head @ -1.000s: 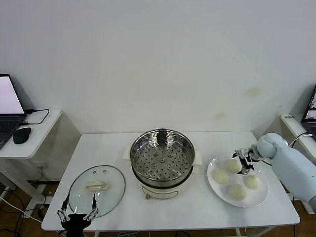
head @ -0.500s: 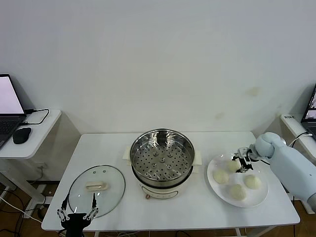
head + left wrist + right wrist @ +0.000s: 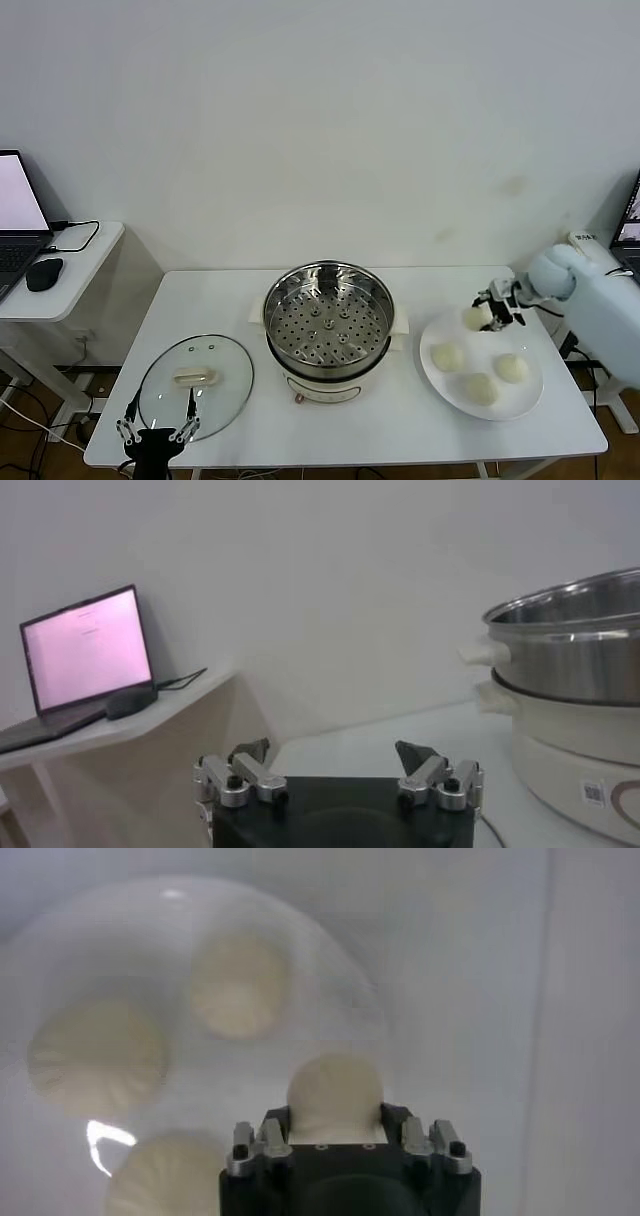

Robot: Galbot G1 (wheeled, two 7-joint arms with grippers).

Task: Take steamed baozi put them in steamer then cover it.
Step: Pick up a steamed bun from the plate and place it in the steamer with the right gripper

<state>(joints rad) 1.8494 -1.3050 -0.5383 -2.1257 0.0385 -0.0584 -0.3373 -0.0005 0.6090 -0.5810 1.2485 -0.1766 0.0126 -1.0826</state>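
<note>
My right gripper [image 3: 490, 311] is shut on one cream-white baozi [image 3: 475, 318] and holds it a little above the far edge of the white plate [image 3: 438, 385]. In the right wrist view the held baozi [image 3: 335, 1091] sits between the fingers. Three baozi [image 3: 481, 388] lie on the plate below. The steel steamer [image 3: 328, 316] stands at the table's middle with nothing in it. The glass cover [image 3: 165, 392] lies flat at the front left. My left gripper [image 3: 157, 436] is open and parked at the table's front edge by the cover.
A side table at the far left carries a laptop [image 3: 18, 215] and a mouse [image 3: 44, 273]. In the left wrist view the steamer [image 3: 575, 645] stands on its white cooker base [image 3: 570, 750]. Bare table lies between the steamer and the plate.
My right gripper has closed on one baozi, lifted it off the plate and moved it up and toward the far side. The left arm has not moved.
</note>
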